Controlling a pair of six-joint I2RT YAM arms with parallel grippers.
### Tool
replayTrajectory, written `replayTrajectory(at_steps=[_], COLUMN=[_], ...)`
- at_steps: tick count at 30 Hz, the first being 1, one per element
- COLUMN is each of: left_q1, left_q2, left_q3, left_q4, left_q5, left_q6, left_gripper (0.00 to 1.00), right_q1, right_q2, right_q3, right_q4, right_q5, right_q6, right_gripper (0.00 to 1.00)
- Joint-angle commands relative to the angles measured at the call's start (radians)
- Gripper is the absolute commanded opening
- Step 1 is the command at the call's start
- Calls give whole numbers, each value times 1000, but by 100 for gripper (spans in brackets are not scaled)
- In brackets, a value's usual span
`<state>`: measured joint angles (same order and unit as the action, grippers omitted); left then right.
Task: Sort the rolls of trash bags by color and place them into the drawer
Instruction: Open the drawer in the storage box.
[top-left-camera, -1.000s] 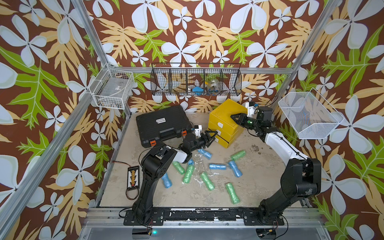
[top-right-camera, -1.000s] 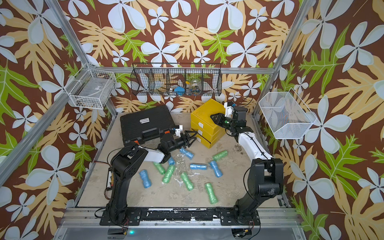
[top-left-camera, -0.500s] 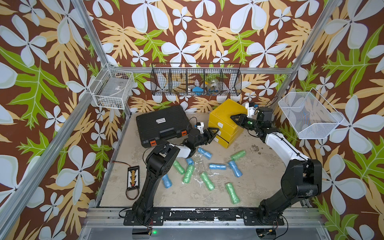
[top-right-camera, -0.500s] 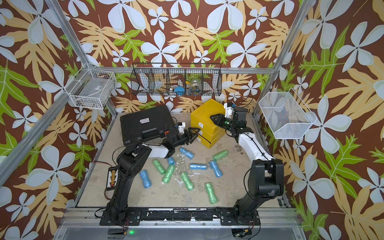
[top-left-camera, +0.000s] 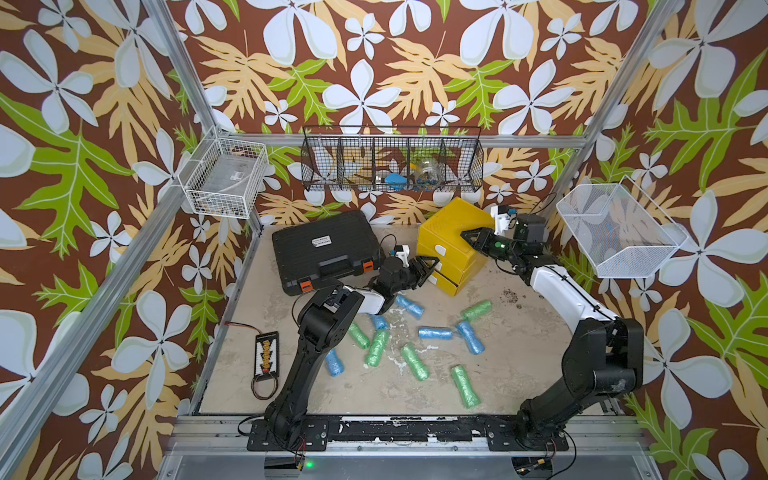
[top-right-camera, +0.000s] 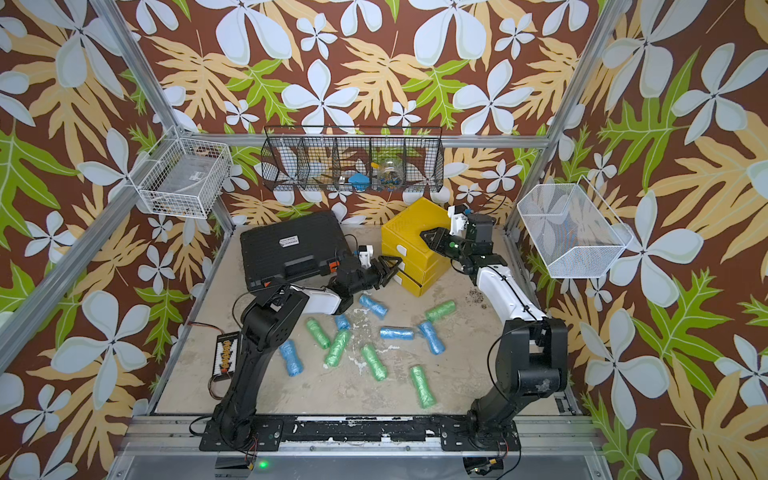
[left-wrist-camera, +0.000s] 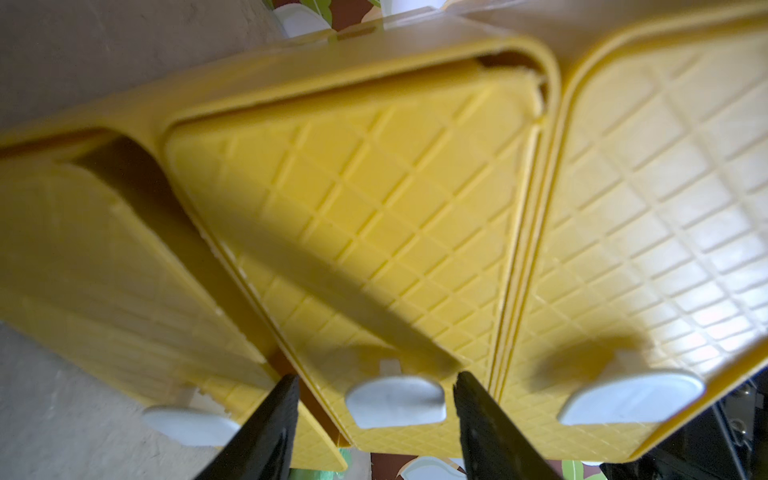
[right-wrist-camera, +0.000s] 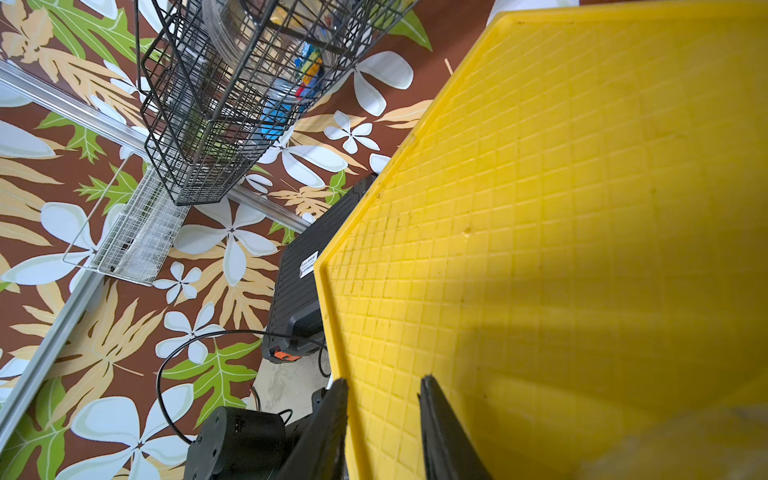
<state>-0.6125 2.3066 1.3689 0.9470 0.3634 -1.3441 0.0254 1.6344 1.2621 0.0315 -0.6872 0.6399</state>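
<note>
Though case label (top-left-camera: 321, 240) illegible, left end effector (left-wrist-camera: 376, 376) wide astride drawer handle (left-wrist-camera: 395, 405); right end effector (right-wrist-camera: 384, 378) narrow.

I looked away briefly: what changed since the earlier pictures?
The left gripper reached forward from above the rolls to the yellow drawer unit; its open jaws narrowed and now straddle the middle drawer's white handle, not yet gripping. The right gripper stayed at the unit's top; the blue rolls and green rolls lie where they were.
</note>
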Motion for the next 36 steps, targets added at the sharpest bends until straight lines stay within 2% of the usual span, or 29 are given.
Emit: replayTrajectory(at_steps=[1,10,22,28,36], left_q1=[-3,-18,-18,-10,-7], left_q2=[12,34,-24,-109,-248], left_q3=[15,38,-33,-149,-380], left_q4=[20,59,104,134,214], left_q5=[-1,-8,-27,-40,-58], left_q6=[-4,-33,-34,-25,-31], left_gripper=[60,49,31,29,27], right_q1=[1,1,-8,-18,-21], right_q2=[10,15,24,35,42], right_q3=[-6,-17,-12,-9,-7], right_q4=[-65,-64,-64,-68,-59], right_q5=[-1,-3,-3,0,5], right_q6=[-2,-3,-5,-6,-1], right_gripper=[32,32,31,31,30])
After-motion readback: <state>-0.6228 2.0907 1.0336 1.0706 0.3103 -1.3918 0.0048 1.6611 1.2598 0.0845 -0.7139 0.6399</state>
